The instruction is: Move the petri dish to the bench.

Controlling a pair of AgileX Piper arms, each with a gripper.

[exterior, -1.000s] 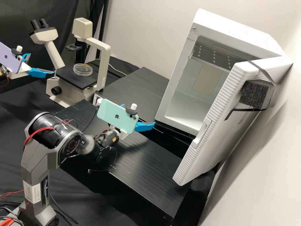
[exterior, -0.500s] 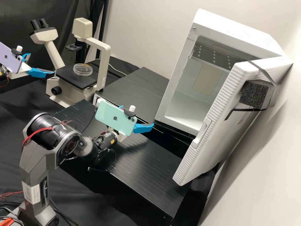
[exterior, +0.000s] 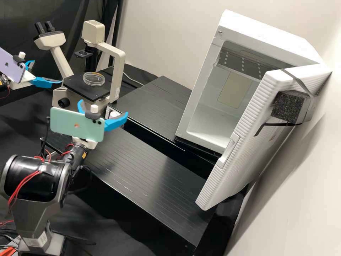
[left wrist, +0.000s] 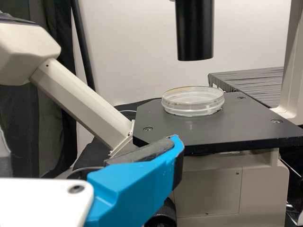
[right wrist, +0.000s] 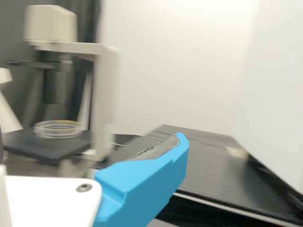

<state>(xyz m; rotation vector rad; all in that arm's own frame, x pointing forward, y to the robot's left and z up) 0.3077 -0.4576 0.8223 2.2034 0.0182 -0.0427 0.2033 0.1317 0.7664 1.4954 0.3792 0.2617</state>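
The biggest shift now is seen in the high view: the right arm (exterior: 33, 213) is being swung away from the mouth of the white cabinet (exterior: 266, 28) and over towards the microscope (exterior: 116, 71). With it, the right end effector (exterior: 103, 107) is carried across the black slatted worktop (exterior: 152, 167) and turned, so that both its blue fingers are shown now, where mostly one was seen half a second ago. They are held wide apart, and nothing is gripped between them. The mint-green phone (exterior: 76, 125) mounted on it is carried along too. No shift is made by the left end effector (exterior: 47, 72), which is held beside the microscope with its fingers well apart and nothing gripped; the purple phone (exterior: 10, 65) on it is kept in place as well.

On to the containers, and the cabinet first: its ribbed door (exterior: 245, 142) is swung open, just as before. Inside, a pale floor is seen, with a beige panel (exterior: 234, 90) on the inner wall and a grey strip dotted with light spots above it. Then the small one, the round, clear petri dish (exterior: 93, 79): it is left unmoved, lying flat on the black stage (exterior: 76, 89) of the microscope, touched by neither end effector. In the left wrist view it is seen below the black tube (left wrist: 195, 30), apart from it. A yellowish tint is caught along the dish's rim; what is held inside cannot be told.
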